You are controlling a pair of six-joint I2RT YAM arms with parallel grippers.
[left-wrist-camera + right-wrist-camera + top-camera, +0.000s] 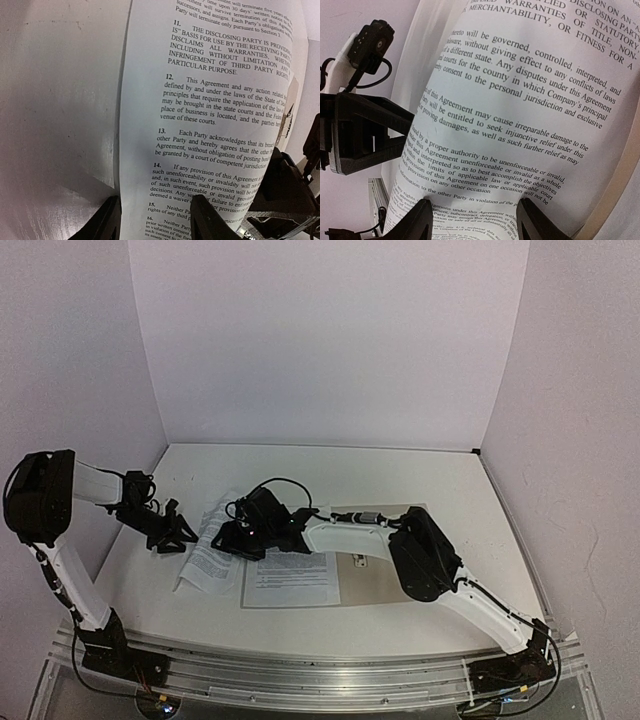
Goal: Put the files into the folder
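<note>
The left end effector (175,533) stands at the left edge of the curled sheet (212,548), fingers apart with that edge between them and no clamp evident. The sheet's long axis runs roughly near-to-far, and the right arm is the nearer one to it. The right end effector (245,538), fingers likewise apart, sits over the sheet's right side, beside a second sheet (290,580) lying flat at the folder's left edge. The folder (362,582) lies flat on the counter (430,490) to the right of both end effectors, so the coming move is judged to be a rightward carry.
</note>
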